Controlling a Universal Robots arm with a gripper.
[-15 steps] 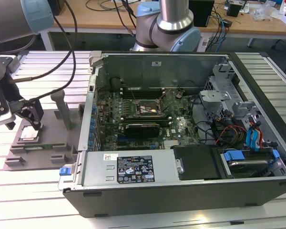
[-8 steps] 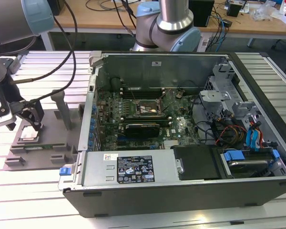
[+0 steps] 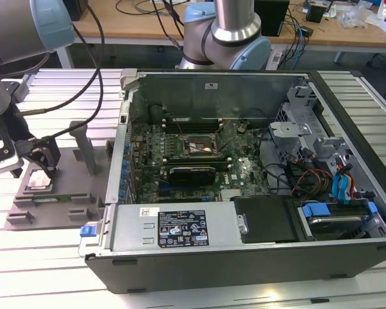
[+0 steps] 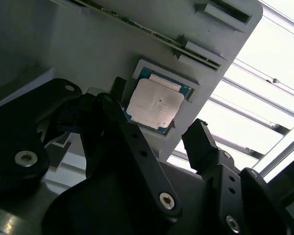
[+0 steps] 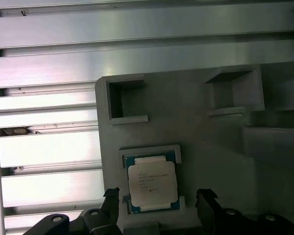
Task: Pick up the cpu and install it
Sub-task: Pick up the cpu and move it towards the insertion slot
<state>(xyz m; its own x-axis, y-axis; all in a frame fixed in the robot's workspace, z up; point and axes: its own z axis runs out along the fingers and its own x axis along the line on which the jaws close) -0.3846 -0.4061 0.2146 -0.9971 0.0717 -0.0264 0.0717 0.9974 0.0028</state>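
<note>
The cpu (image 5: 152, 183) unlifted in the grey tray (image 5: 196, 142); gripper (image 5: 159, 195) over it.
The cpu lies flat, metal top up, in a framed recess of the tray, at the exterior view's left, well apart from the open computer case (image 3: 244, 161). Jaws stand apart, one finger (image 4: 198, 132) either side of the chip; contact cannot be told.

cpu (image 5: 152, 183) top open, tray (image 5: 210, 147) rim hugging sides
</note>
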